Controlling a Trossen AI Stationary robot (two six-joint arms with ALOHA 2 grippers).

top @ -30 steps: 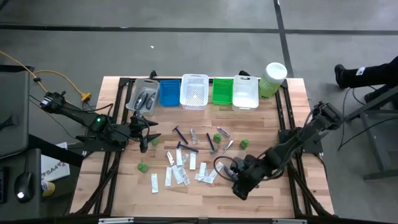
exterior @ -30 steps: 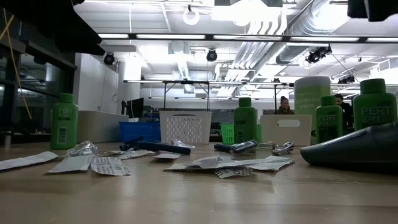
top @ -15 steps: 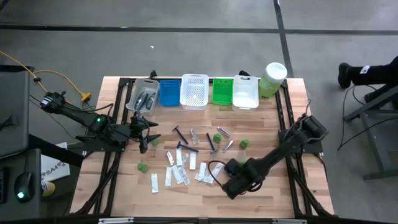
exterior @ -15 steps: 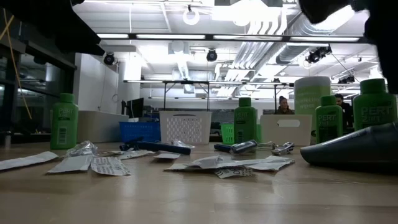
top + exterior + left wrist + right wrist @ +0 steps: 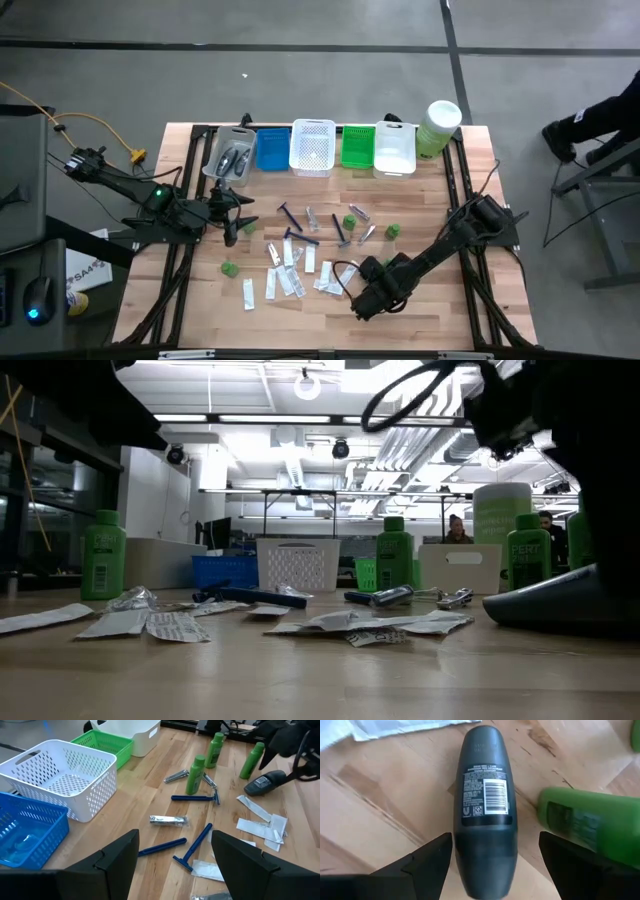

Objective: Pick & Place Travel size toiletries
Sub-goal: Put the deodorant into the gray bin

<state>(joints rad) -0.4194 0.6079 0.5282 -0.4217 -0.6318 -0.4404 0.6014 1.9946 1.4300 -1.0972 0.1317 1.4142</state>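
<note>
— How far along is the sorting?

— Not far. My right end effector stands wide and empty, the dark grey oval piece lying just ahead between its fingers. Some pieces lie in the clear basket; most toiletries are loose on the tabletop.

— The left one?

— My left end effector waits, wide, before the razors.

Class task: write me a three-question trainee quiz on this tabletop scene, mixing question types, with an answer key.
1. True or false: the right gripper is open over the dark grey oval piece.
2. Which basket sits mid-row? A blue, B white lattice, C green.
3. Fill in: the left gripper is open and holds ____.

Key: 1 true. 2 B. 3 nothing.
</note>
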